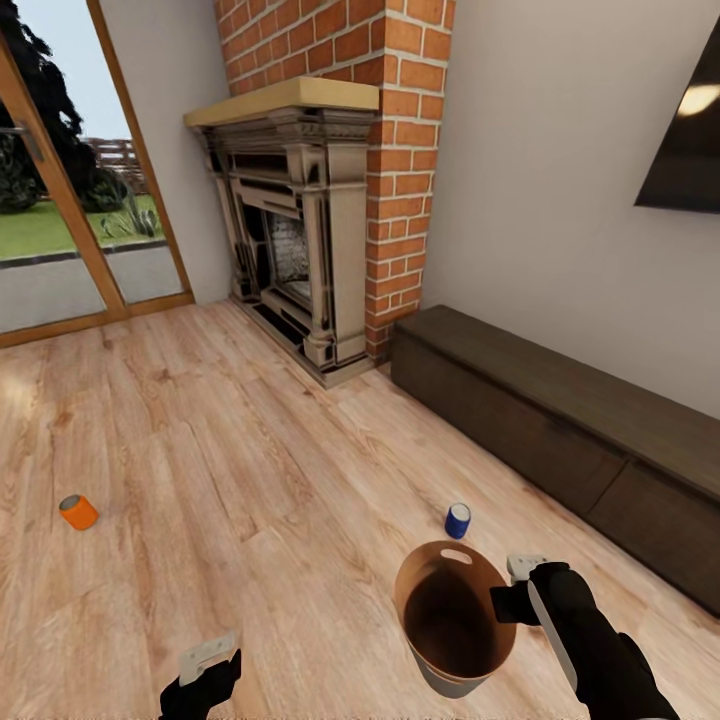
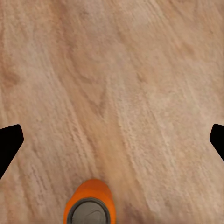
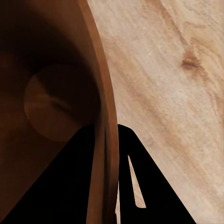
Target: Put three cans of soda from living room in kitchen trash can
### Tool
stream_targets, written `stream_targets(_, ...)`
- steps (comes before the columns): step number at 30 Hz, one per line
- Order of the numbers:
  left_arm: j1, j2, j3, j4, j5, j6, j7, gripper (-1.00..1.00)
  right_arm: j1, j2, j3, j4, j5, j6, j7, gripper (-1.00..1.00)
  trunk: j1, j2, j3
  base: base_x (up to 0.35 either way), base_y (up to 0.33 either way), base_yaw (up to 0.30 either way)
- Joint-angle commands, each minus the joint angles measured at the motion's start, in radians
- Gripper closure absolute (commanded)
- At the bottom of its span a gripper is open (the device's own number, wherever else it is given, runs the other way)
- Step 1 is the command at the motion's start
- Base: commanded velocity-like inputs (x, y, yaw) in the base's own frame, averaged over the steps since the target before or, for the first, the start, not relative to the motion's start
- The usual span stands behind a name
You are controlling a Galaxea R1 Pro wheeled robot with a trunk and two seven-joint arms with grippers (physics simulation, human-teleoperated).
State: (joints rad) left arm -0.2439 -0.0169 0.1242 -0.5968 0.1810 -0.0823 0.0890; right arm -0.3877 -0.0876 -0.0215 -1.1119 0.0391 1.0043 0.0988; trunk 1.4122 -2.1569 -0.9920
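Note:
The tash can (image 1: 447, 684), pale grey outside and brown inside, hangs slightly tilted just above the wood floor. My right gripper (image 1: 512, 600) is shut on its rim; in the right wrist view the rim (image 3: 103, 116) runs between the dark fingers (image 3: 70, 186). A blue can of soda (image 1: 457, 521) stands on the floor just beyond the bin. An orange can of soda (image 1: 77, 512) stands upright far to the left. My left gripper (image 1: 208, 668) is open and empty; an orange can (image 2: 89, 204) stands below its spread fingertips (image 2: 10, 140).
A red brick fireplace (image 1: 310, 230) stands ahead. A long dark wood cabinet (image 1: 560, 430) runs along the right wall under a dark screen (image 1: 690, 130). Glass doors (image 1: 60, 230) fill the left side. Light wood plank floor (image 1: 250, 450) stretches between them.

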Motion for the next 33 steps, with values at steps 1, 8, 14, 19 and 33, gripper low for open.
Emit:
stream_targets(1,0.0,0.0,0.0,0.0,0.0,0.0,0.0,-1.0,0.0,0.0,0.0,0.0,-0.017,0.0,0.005,1.0,0.0,0.0,-0.002,0.0,0.0,0.0)
stream_targets(8,0.0,0.0,0.0,0.0,0.0,0.0,0.0,-1.0,0.0,0.0,0.0,0.0,-0.017,0.0,0.005,1.0,0.0,0.0,-0.013,0.0,0.0,0.0)
stream_targets(14,0.0,0.0,0.0,0.0,0.0,0.0,0.0,-1.0,0.0,0.0,0.0,-0.001,-0.017,0.0,0.005,1.0,0.0,0.0,-0.022,0.0,0.0,0.0)
stream_targets(19,0.0,0.0,0.0,0.0,0.0,0.0,-0.001,-1.0,-0.001,0.0,0.0,-0.019,-0.016,0.0,0.005,1.0,0.0,0.0,-0.03,0.0,0.0,0.0)
stream_targets(33,0.0,0.0,0.0,0.0,0.0,0.0,0.0,-1.0,-0.002,0.001,0.001,-0.097,-0.018,0.002,0.005,1.0,0.0,0.0,-0.053,0.0,0.0,0.0)
